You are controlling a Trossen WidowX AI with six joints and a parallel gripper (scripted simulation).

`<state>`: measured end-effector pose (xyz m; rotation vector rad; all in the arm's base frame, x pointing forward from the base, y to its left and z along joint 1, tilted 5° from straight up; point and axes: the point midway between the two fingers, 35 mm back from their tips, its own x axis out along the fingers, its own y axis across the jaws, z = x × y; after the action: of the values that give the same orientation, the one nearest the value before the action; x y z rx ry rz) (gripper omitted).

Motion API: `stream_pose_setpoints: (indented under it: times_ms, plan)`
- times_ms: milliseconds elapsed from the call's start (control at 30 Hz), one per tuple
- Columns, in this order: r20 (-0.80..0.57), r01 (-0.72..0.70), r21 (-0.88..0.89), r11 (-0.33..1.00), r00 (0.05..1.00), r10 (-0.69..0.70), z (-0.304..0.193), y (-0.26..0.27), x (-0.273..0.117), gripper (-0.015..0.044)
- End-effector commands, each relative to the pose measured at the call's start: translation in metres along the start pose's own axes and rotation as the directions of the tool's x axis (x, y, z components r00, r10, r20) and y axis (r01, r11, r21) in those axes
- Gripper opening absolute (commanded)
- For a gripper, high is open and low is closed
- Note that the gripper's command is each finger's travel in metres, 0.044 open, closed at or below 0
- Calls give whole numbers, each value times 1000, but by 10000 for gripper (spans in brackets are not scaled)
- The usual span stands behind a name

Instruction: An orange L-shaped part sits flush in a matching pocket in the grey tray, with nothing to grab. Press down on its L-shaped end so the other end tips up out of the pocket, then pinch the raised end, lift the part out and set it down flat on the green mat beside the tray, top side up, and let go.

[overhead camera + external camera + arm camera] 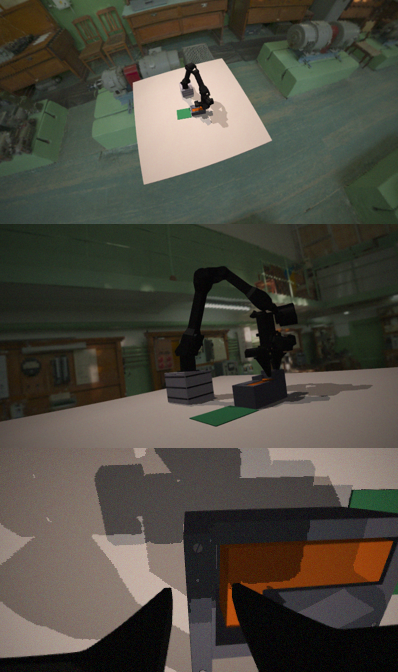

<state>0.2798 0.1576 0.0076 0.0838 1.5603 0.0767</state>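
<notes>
The orange L-shaped part [197, 109] [257, 383] [335, 563] lies in the pocket of the grey tray [198, 113] [244, 396] [202, 633] and looks level with its top. My gripper [272, 371] [202, 592] points down at the tray's end away from the mat, partly open and empty. In the wrist view, the right fingertip overlaps the part's L-shaped end, and the left one is outside the tray's end wall. Whether a fingertip touches the part cannot be told. The green mat [183, 113] [224, 415] [372, 500] lies beside the tray's other end.
The arm's striped grey base block [186, 91] [189, 388] stands behind the tray and mat. The tray has a taller wall [279, 375] at the end where my gripper is. The arm's shadow falls across the tray and the pale table top [167, 150] [111, 430].
</notes>
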Motion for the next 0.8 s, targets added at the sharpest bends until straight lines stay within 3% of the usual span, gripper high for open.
stream_pose_setpoints:
  times_ms: [0, 767]
  plan:
    - [-1, 4, 5, 1000, 1000, -4, 0, -1, 7, 180]
    - [-2, 4, 6, 1000, 1000, -4, -1, -1, 34, 180]
